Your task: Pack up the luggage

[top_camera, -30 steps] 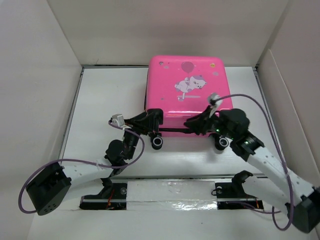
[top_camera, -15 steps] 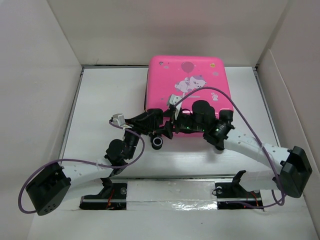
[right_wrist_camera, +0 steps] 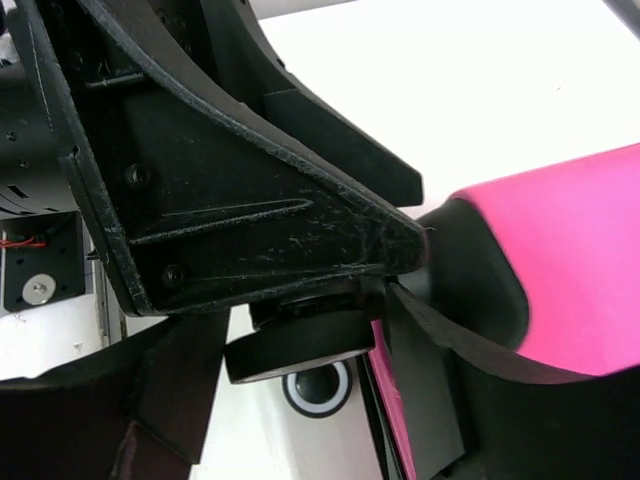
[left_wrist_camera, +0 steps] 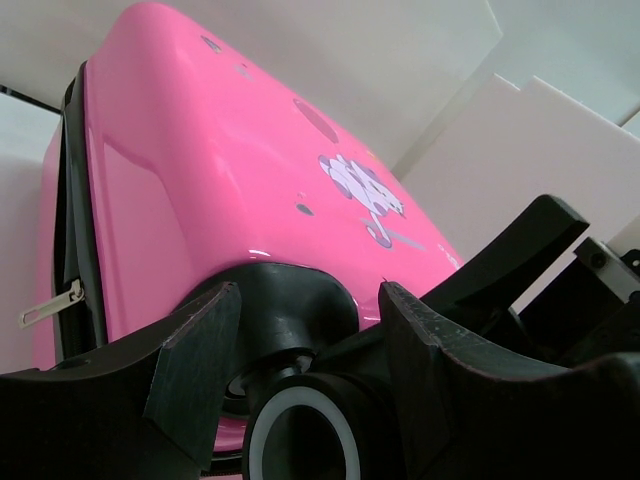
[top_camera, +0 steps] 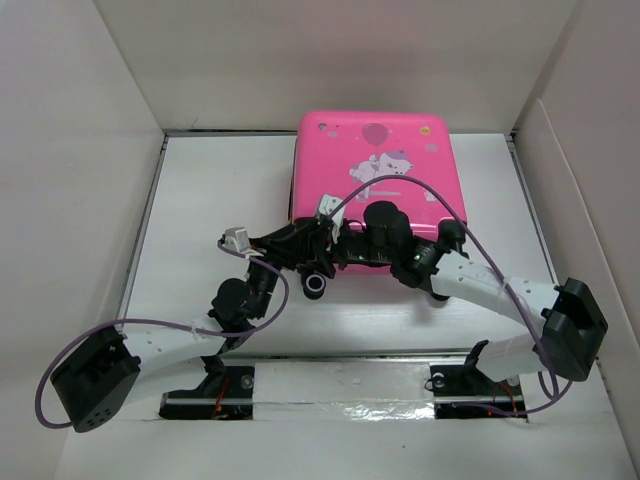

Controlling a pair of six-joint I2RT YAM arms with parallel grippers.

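1. Black left tool (left_wrist_camera: 305,300): fingers spread either side of a wheel (left_wrist_camera: 303,440) at the luggage's near-left corner.
2. Right tool (right_wrist_camera: 300,350): fingers likewise spread, at the same corner.
3. Pink luggage (top_camera: 372,170): lying printed shell up on the white table (top_camera: 200,200).

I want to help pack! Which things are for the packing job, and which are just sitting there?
For the job:
- suitcase
- left gripper
- right gripper

Just there:
- foil tape
- table
- white walls
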